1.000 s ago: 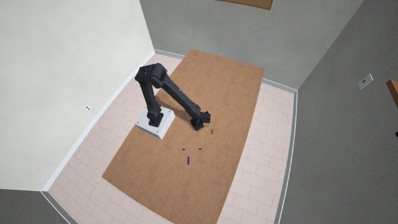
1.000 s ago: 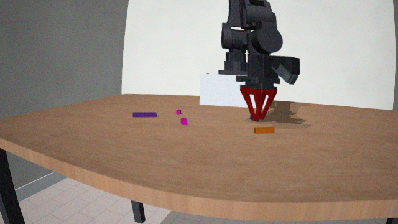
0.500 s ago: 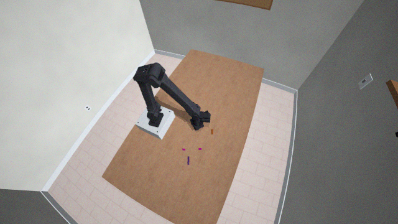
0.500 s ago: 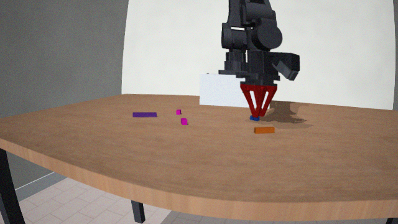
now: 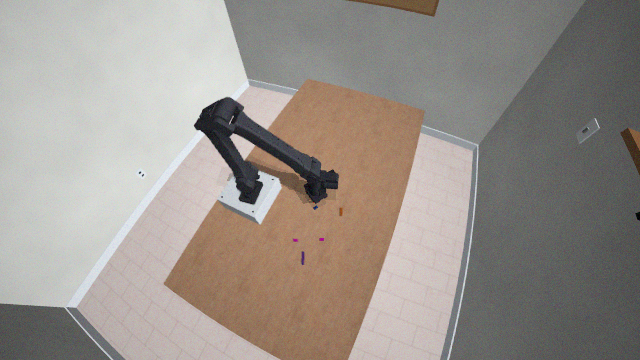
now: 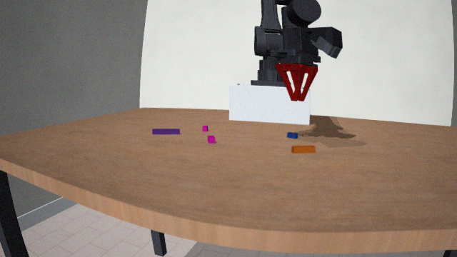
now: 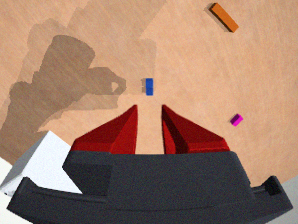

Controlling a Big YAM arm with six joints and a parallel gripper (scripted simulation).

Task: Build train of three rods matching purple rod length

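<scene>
Claw (image 6: 297,99) raised above bench (image 6: 228,185), red fingers slightly apart, gripping nothing. Blue rod (image 6: 292,135) flat on bench just below, off the fingertips at 12 o'clock in wrist view. Orange rod (image 6: 303,149) near blue at 5 o'clock in exterior view. Purple rod (image 6: 166,131) and two magenta rods (image 6: 211,139) (image 6: 205,128) well apart toward 9 o'clock.

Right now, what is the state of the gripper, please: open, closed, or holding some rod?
Gripper: partly open, holding nothing; it hangs above the table, and the blue rod lies free below it.
</scene>
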